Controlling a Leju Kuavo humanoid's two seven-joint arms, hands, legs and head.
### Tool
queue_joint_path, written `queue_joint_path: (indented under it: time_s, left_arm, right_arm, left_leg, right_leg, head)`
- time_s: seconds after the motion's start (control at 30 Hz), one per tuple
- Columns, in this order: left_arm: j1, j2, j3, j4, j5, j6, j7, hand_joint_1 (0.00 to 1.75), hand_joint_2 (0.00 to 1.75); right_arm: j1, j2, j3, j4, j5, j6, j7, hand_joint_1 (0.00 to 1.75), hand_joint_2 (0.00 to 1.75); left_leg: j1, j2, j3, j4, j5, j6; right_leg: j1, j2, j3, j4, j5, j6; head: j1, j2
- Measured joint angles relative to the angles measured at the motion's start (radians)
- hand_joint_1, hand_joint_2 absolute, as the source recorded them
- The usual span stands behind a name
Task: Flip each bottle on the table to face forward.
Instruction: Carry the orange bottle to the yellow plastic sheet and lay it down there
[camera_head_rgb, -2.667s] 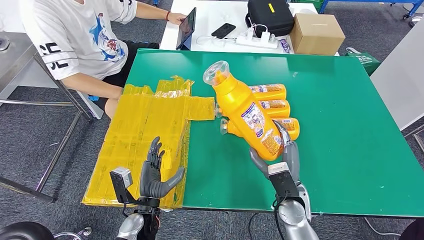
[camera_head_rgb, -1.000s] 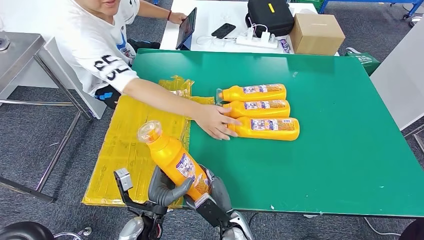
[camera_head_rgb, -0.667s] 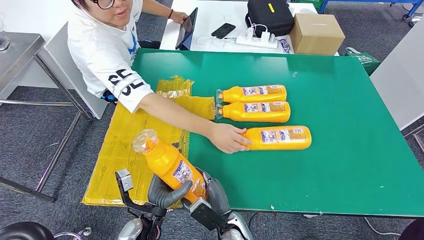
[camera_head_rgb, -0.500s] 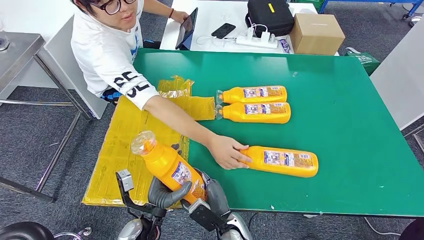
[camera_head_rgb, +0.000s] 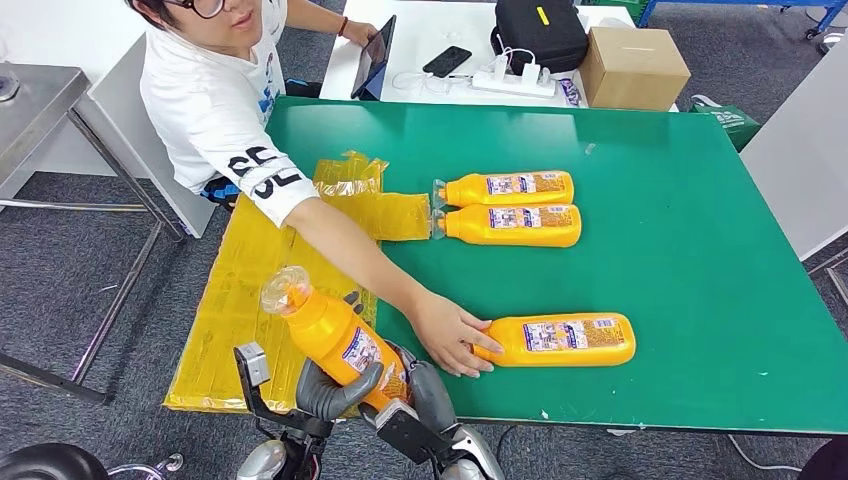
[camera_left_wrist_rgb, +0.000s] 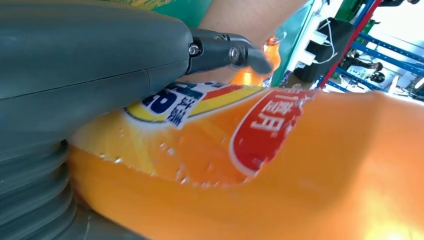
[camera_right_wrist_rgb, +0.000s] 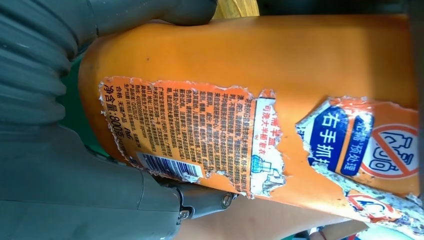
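Both hands, left hand (camera_head_rgb: 325, 385) and right hand (camera_head_rgb: 425, 392), clasp tilted orange plastic bottle (camera_head_rgb: 335, 335) at near-left edge of green table (camera_head_rgb: 700, 250) | step: handover from right hand to left hand, in air | next: right hand lets go, left hand keeps bottle | person's hand (camera_head_rgb: 450, 335) touches orange bottle lying near (camera_head_rgb: 560, 340)

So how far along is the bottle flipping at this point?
Two bottles lie side by side mid-table, labels up, looking finished. In hand: the left hand and right hand both hold one bottle at the near edge. Left: the bottle a person's hand touches near the front edge; its label faces up.
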Motion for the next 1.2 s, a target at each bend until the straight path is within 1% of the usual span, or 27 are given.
queue_joint_path:
  time_s: [0.17, 0.5, 0.53, 0.57, 0.6, 0.67, 0.7, 0.73, 0.8, 0.9, 1.0, 1.2]
  left_arm:
    - [0.005, 0.000, 0.004, -0.011, 0.017, -0.019, -0.011, 1.75, 1.75]
    - [0.022, 0.000, 0.027, -0.051, 0.073, -0.075, -0.004, 1.75, 1.75]
    - [0.023, 0.000, 0.027, -0.053, 0.075, -0.077, -0.004, 1.75, 1.75]
    - [0.023, 0.000, 0.028, -0.055, 0.076, -0.078, -0.003, 1.75, 1.75]
    - [0.024, 0.000, 0.028, -0.057, 0.078, -0.079, -0.002, 1.75, 1.75]
    - [0.025, 0.000, 0.030, -0.060, 0.081, -0.083, -0.001, 1.75, 1.75]
    - [0.026, 0.000, 0.030, -0.062, 0.080, -0.084, -0.001, 1.75, 1.75]
    - [0.027, 0.000, 0.031, -0.065, 0.078, -0.083, 0.000, 1.75, 1.75]
    - [0.030, 0.000, 0.032, -0.077, 0.061, -0.070, -0.002, 1.75, 1.75]
    - [0.033, 0.000, 0.032, -0.108, -0.007, 0.003, -0.015, 1.75, 1.75]
    - [0.021, 0.000, 0.039, -0.136, -0.090, 0.110, -0.032, 1.75, 1.75]
    - [-0.047, 0.000, 0.093, -0.150, -0.230, 0.358, -0.066, 1.75, 1.75]
  right_arm:
    - [-0.006, 0.000, 0.000, 0.001, -0.003, 0.010, 0.000, 1.75, 1.75]
    - [-0.016, 0.006, 0.006, 0.001, 0.001, 0.022, -0.003, 1.75, 1.75]
    - [-0.017, 0.007, 0.006, 0.001, 0.001, 0.023, -0.004, 1.72, 1.75]
    - [-0.018, 0.007, 0.006, 0.001, 0.002, 0.024, -0.004, 1.48, 1.75]
    - [-0.018, 0.008, 0.006, 0.001, 0.003, 0.025, -0.004, 1.04, 1.75]
    - [-0.019, 0.008, 0.006, 0.001, 0.007, 0.026, -0.005, 0.19, 0.87]
    - [-0.020, 0.009, 0.006, 0.001, 0.010, 0.025, -0.005, 0.00, 0.44]
    - [-0.020, 0.010, 0.005, 0.001, 0.013, 0.024, -0.005, 0.00, 0.00]
    - [-0.019, 0.011, 0.000, 0.000, 0.016, 0.020, -0.003, 0.00, 0.00]
    - [-0.011, 0.015, -0.012, -0.026, 0.012, 0.026, 0.000, 0.00, 0.00]
    - [0.008, 0.015, -0.028, -0.100, -0.003, 0.051, 0.000, 0.00, 0.00]
    - [0.040, 0.008, -0.057, -0.277, -0.043, 0.080, 0.004, 0.00, 0.00]
  left_leg:
    - [0.000, 0.000, 0.000, 0.000, 0.000, 0.000]
    - [0.000, 0.000, 0.000, 0.000, 0.000, 0.000]
    - [0.000, 0.000, 0.000, 0.000, 0.000, 0.000]
    - [0.000, 0.000, 0.000, 0.000, 0.000, 0.000]
    - [0.000, 0.000, 0.000, 0.000, 0.000, 0.000]
    - [0.000, 0.000, 0.000, 0.000, 0.000, 0.000]
    - [0.000, 0.000, 0.000, 0.000, 0.000, 0.000]
    - [0.000, 0.000, 0.000, 0.000, 0.000, 0.000]
    - [0.000, 0.000, 0.000, 0.000, 0.000, 0.000]
    - [0.000, 0.000, 0.000, 0.000, 0.000, 0.000]
    - [0.000, 0.000, 0.000, 0.000, 0.000, 0.000]
    - [0.000, 0.000, 0.000, 0.000, 0.000, 0.000]
  right_leg:
    - [0.000, 0.000, 0.000, 0.000, 0.000, 0.000]
    - [0.000, 0.000, 0.000, 0.000, 0.000, 0.000]
    - [0.000, 0.000, 0.000, 0.000, 0.000, 0.000]
    - [0.000, 0.000, 0.000, 0.000, 0.000, 0.000]
    - [0.000, 0.000, 0.000, 0.000, 0.000, 0.000]
    - [0.000, 0.000, 0.000, 0.000, 0.000, 0.000]
    - [0.000, 0.000, 0.000, 0.000, 0.000, 0.000]
    - [0.000, 0.000, 0.000, 0.000, 0.000, 0.000]
    - [0.000, 0.000, 0.000, 0.000, 0.000, 0.000]
    - [0.000, 0.000, 0.000, 0.000, 0.000, 0.000]
    - [0.000, 0.000, 0.000, 0.000, 0.000, 0.000]
    - [0.000, 0.000, 0.000, 0.000, 0.000, 0.000]
  head:
    - [0.000, 0.000]
    - [0.000, 0.000]
    - [0.000, 0.000]
    - [0.000, 0.000]
    - [0.000, 0.000]
    - [0.000, 0.000]
    - [0.000, 0.000]
    - [0.000, 0.000]
    - [0.000, 0.000]
    - [0.000, 0.000]
    - [0.000, 0.000]
    - [0.000, 0.000]
